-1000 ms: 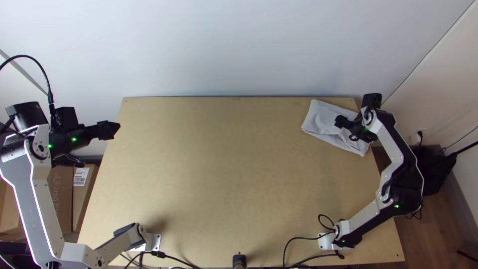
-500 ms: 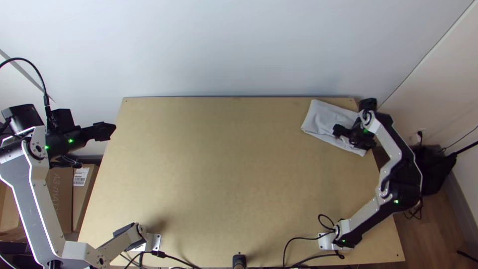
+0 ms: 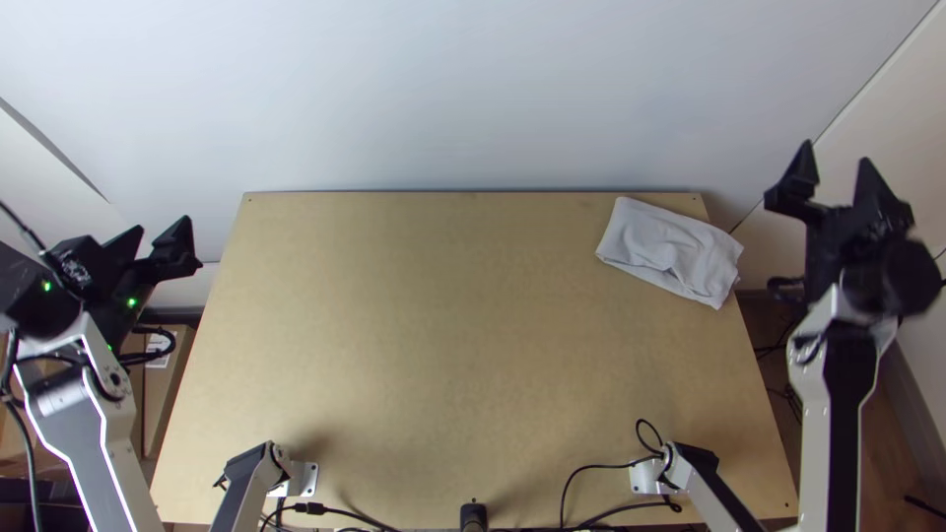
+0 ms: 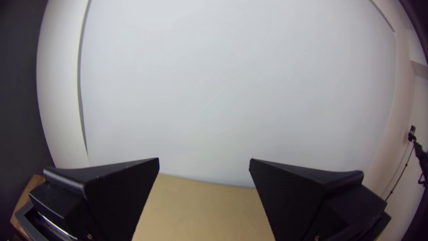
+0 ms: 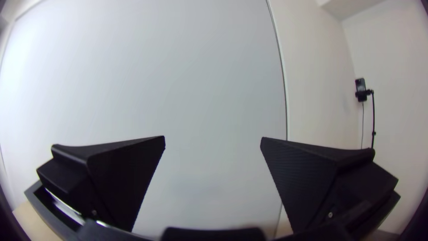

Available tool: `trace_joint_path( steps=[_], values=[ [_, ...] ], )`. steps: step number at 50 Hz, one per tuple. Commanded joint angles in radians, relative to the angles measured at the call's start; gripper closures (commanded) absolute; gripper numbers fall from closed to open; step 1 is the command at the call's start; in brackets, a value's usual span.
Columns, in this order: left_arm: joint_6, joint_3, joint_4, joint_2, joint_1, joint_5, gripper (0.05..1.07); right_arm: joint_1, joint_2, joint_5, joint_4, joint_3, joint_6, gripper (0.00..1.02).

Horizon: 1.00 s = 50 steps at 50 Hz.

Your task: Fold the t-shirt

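We judge the folding complete and the step in hand to be parking the arms. The left jaws (image 3: 162,228) and right jaws (image 3: 836,156) are released and empty. The folded t-shirt (image 3: 650,241) lies on the desk (image 3: 443,345), inward of the right jaws. We park wide of it, lest we drag its rumpled end.
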Motion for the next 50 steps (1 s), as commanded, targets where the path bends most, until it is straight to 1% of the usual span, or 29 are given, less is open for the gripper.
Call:
trace_joint_path(
  steps=[1, 5, 6, 8, 11, 14, 17, 19, 22, 26, 29, 34, 36, 40, 42, 44, 45, 46, 48, 50],
  values=[
    [-0.057, -0.109, 0.128, -0.109, -0.008, -0.043, 0.1, 0.043, -0.134, -0.035, 0.098, -0.119, -0.011, 0.04],
    [-0.072, -0.255, 0.335, -0.224, -0.008, -0.131, 0.1, 0.077, -0.204, -0.041, 0.108, -0.159, -0.014, 0.04],
    [-0.083, -0.298, 0.4, -0.259, -0.008, -0.152, 0.1, 0.086, -0.226, -0.039, 0.114, -0.179, -0.025, 0.04],
    [-0.078, -0.371, 0.49, -0.316, -0.008, -0.178, 0.1, 0.099, -0.264, -0.041, 0.167, -0.226, -0.059, 0.04],
    [-0.077, -0.45, 0.555, -0.377, -0.008, -0.21, 0.1, 0.119, -0.325, -0.041, 0.235, -0.301, -0.067, 0.04],
    [-0.049, -0.535, 0.608, -0.437, -0.008, -0.235, 0.1, 0.143, -0.382, -0.041, 0.286, -0.367, -0.094, 0.04],
    [-0.04, -0.646, 0.725, -0.503, -0.008, -0.247, 0.1, 0.16, -0.44, -0.039, 0.299, -0.426, -0.12, 0.04],
    [-0.022, -0.709, 0.774, -0.543, -0.007, -0.256, 0.1, 0.169, -0.476, -0.039, 0.31, -0.462, -0.14, 0.04],
    [-0.015, -0.781, 0.812, -0.591, -0.008, -0.256, 0.1, 0.174, -0.52, -0.039, 0.318, -0.515, -0.157, 0.04],
    [-0.014, -0.855, 0.822, -0.643, -0.008, -0.255, 0.1, 0.174, -0.571, -0.039, 0.319, -0.582, -0.177, 0.04],
    [-0.023, -0.908, 0.832, -0.67, -0.019, -0.255, 0.1, 0.178, -0.605, -0.041, 0.319, -0.642, -0.177, 0.04],
    [-0.017, -1.003, 0.861, -0.724, -0.059, -0.255, 0.1, 0.228, -0.651, -0.039, 0.434, -0.783, -0.177, 0.04],
    [-0.015, -1.037, 0.861, -0.75, -0.079, -0.255, 0.1, 0.249, -0.658, -0.039, 0.482, -0.847, -0.191, 0.04],
    [-0.022, -1.109, 0.86, -0.809, -0.122, -0.255, 0.1, 0.278, -0.681, -0.039, 0.497, -0.958, -0.2, 0.04],
    [-0.014, -1.146, 0.86, -0.815, -0.148, -0.255, 0.1, 0.295, -0.713, -0.039, 0.497, -1.027, -0.2, 0.04],
    [-0.014, -1.175, 0.851, -0.815, -0.169, -0.256, 0.1, 0.318, -0.79, -0.039, 0.491, -1.101, -0.206, 0.04],
    [-0.011, -1.192, 0.852, -0.815, -0.172, -0.256, 0.1, 0.335, -0.842, -0.041, 0.477, -1.139, -0.223, 0.04],
    [-0.002, -1.207, 0.852, -0.815, -0.174, -0.256, 0.1, 0.349, -0.893, -0.039, 0.364, -1.139, -0.226, 0.04],
    [0.004, -1.23, 0.852, -0.815, -0.178, -0.256, 0.1, 0.37, -0.951, -0.033, 0.2, -1.139, -0.217, 0.04],
    [0.008, -1.25, 0.842, -0.815, -0.191, -0.256, 0.1, 0.375, -0.95, -0.015, 0.144, -1.139, -0.192, 0.04]
  ],
)
